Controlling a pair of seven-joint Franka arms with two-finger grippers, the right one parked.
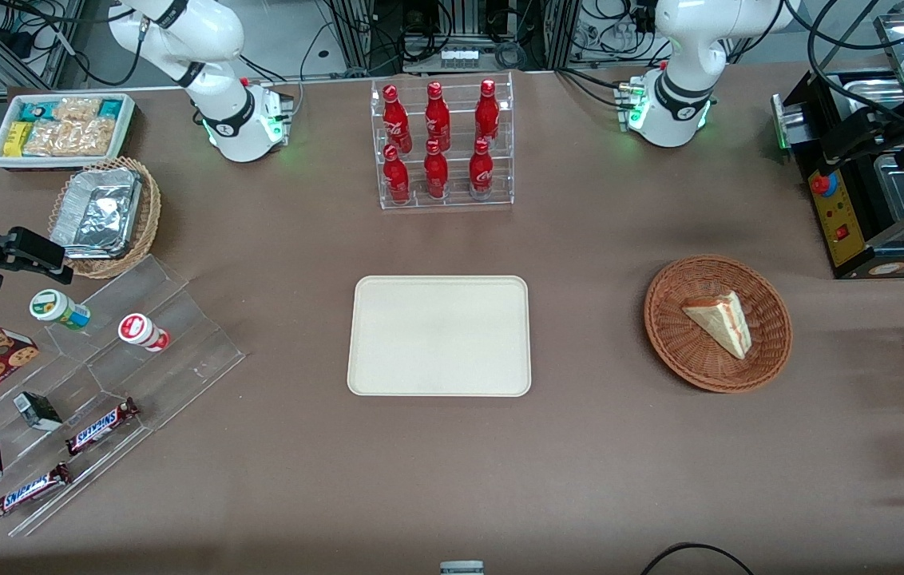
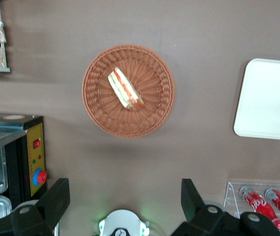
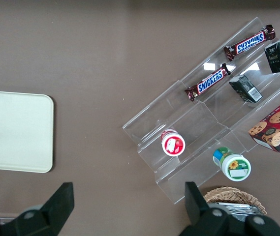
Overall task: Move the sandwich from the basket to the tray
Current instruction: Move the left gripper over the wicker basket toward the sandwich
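Sandwich [image 1: 719, 322] lodged in basket [image 1: 767, 351]; tray [image 1: 439, 385] laid apart on table [image 1: 596, 447]. Hand [image 2: 125, 206] held spread, high above basket.

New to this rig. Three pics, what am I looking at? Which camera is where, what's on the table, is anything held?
Two white Franka robot arms are bolted to a brown table. One picture faces them from the front; the other two come from cameras on each arm's wrist, looking straight down.

The working arm's gripper hangs high above the basket, its fingers spread open and holding nothing. In that round reddish-brown wicker basket lies the sandwich, a triangular wedge. The job is to move it to the empty cream tray at the table's middle.

Also there: a clear rack of red cola bottles, a toaster oven at the working arm's end, and, toward the parked arm's end, clear steps with Snickers bars and other snacks.
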